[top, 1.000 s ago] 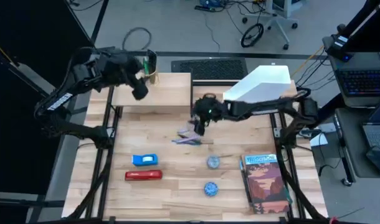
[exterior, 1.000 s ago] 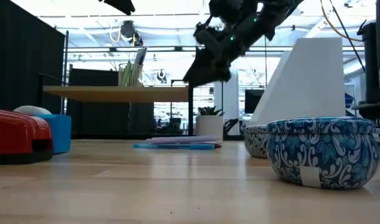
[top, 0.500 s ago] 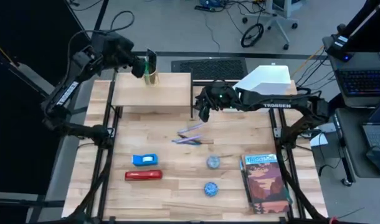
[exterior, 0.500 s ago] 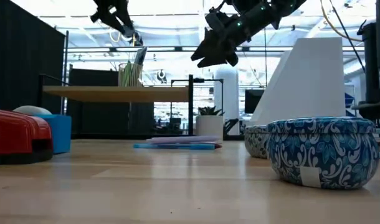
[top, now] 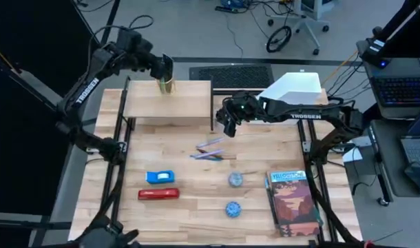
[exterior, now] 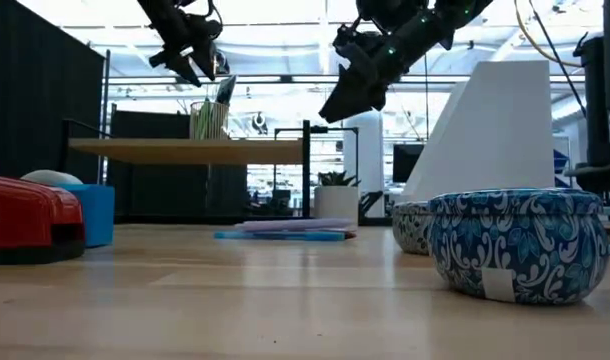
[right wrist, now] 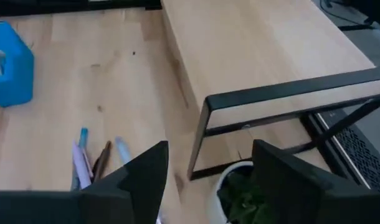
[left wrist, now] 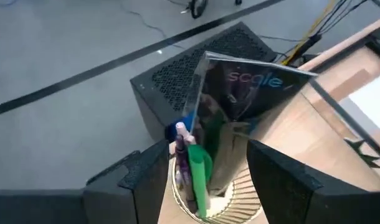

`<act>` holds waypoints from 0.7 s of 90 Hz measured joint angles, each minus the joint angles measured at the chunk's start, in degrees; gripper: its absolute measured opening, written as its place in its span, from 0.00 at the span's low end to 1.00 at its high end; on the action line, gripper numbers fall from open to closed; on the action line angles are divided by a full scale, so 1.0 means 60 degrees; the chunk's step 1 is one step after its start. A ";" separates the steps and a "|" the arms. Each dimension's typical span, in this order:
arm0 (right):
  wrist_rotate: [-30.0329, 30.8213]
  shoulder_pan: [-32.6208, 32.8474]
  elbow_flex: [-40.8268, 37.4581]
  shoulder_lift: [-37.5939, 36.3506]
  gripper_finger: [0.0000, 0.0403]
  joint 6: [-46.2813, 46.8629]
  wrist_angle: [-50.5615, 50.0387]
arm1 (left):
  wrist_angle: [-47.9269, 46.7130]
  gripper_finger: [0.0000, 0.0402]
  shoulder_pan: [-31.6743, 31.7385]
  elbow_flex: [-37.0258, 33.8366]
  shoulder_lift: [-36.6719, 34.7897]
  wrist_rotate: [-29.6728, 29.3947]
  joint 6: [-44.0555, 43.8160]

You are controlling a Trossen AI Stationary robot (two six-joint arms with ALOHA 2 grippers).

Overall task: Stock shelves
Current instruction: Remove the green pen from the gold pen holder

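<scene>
The low wood shelf (top: 170, 103) stands at the table's far left on thin black legs, and the white file holder (top: 292, 91) at the far right. A wire cup (top: 168, 85) with pens and a card (left wrist: 240, 99) stands on the shelf's far edge. My left gripper (top: 159, 67) hovers open just above and left of the cup, its fingers (left wrist: 146, 180) apart on either side of it. My right gripper (top: 228, 125) hangs open beside the shelf's right end, above a small potted plant (right wrist: 243, 193). Loose pens (top: 211, 151) lie on the table.
A blue tape dispenser (top: 160, 177) and a red stapler (top: 158, 194) lie near left. Two blue patterned bowls (top: 236, 180) (top: 233, 208) sit near the middle. A book (top: 294, 202) lies near right. A dark box (top: 231, 74) stands behind the table.
My left gripper has swung from over the shelf toward the table's far edge and now faces the cup from the left. My right gripper has risen from just above the loose pens and gone toward the far edge, beside the shelf's right end. The pens have stayed where they were.
</scene>
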 joint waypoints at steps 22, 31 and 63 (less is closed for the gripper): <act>0.0000 -0.0055 0.0000 0.0000 0.53 -0.0328 -0.0031 | -0.0386 0.50 -0.0003 0.0000 0.0291 -0.0412 -0.0221; 0.0001 -0.0123 0.0000 0.0000 0.53 -0.0331 -0.0031 | -0.0385 0.50 -0.0019 0.0000 0.0366 -0.0408 -0.0230; 0.0000 -0.0171 -0.0004 0.0004 0.53 -0.0332 -0.0017 | -0.0260 0.50 -0.0032 0.0000 0.0798 -0.0412 -0.0233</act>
